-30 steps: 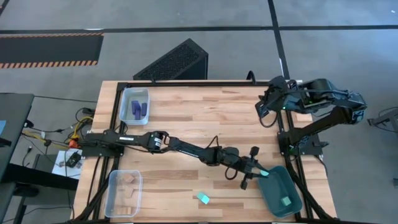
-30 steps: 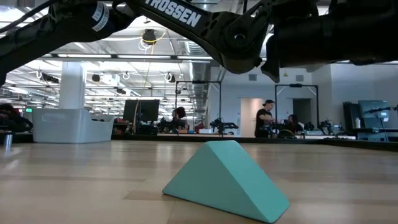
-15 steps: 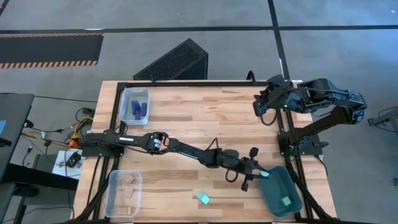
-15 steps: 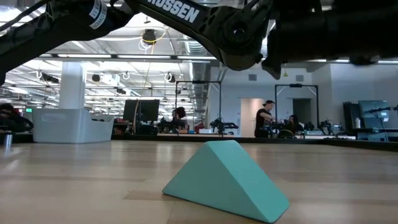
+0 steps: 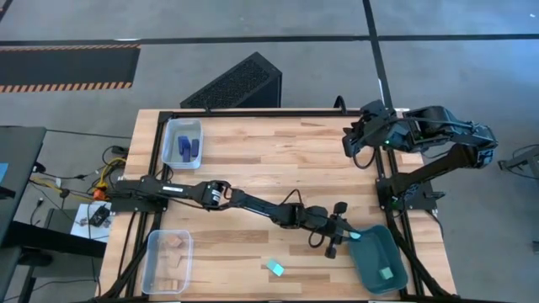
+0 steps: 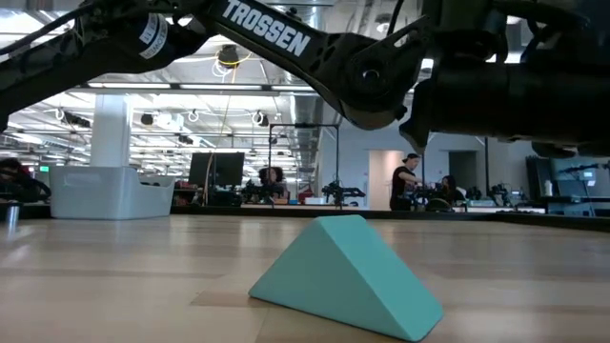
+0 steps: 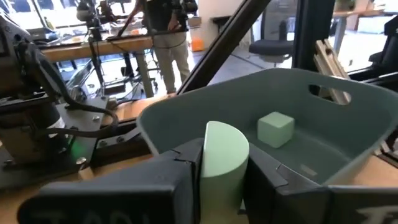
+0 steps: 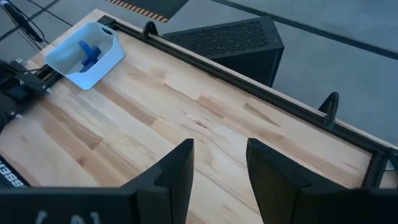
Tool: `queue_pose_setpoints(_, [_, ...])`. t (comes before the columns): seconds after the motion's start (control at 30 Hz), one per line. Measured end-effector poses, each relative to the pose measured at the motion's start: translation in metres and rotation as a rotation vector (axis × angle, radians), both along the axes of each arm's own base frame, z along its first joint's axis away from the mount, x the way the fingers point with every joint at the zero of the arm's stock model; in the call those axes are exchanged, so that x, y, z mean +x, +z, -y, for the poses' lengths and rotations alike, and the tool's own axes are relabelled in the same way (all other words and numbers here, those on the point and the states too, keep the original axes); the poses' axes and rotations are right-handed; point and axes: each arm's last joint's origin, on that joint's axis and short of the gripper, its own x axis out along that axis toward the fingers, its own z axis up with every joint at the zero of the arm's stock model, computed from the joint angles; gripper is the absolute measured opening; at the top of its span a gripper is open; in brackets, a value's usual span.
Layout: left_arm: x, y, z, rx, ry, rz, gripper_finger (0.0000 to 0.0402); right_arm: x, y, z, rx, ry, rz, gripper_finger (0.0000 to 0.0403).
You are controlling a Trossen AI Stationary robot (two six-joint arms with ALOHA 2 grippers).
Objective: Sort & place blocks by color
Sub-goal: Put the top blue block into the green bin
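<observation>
my left arm reaches across the table so the left gripper hangs at the dark teal tray, clamped on a pale teal half-round block. a teal cube lies inside. my right gripper waits parted, empty.

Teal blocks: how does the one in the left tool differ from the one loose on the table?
The held block is pale, round-topped and clamped upright in the left tool at the teal tray. The loose block is a deeper teal wedge lying free on the table. Both are small teal pieces.
</observation>
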Motion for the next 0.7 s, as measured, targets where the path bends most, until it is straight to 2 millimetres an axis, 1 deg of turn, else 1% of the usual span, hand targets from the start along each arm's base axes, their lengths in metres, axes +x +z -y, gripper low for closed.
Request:
queue_pose_setpoints(0.1, [0.0, 0.001, -0.004, 0.02, 0.022, -0.02, 0.0059, 0.0, 0.0, 0.0, -0.01, 0.011, -0.013, 0.0168])
queue_pose_setpoints(0.3, [0.005, 0.014, -0.018, 0.043, 0.05, -0.114, 0.0062, -0.002, -0.002, 0.0, -0.017, 0.016, -0.047, 0.0168])
queue_pose_setpoints(0.47, [0.004, 0.024, -0.024, 0.049, 0.053, -0.12, 0.0062, -0.003, -0.002, 0.0, -0.018, 0.017, -0.059, 0.0168])
queue_pose_setpoints(0.6, [0.001, 0.039, -0.022, 0.041, 0.008, -0.114, 0.0062, -0.003, -0.002, -0.002, -0.021, 0.03, -0.06, 0.0168])
queue_pose_setpoints(0.7, [-0.001, 0.048, -0.013, 0.007, -0.136, -0.071, 0.0062, -0.003, -0.002, -0.005, -0.02, 0.041, -0.057, 0.0168])
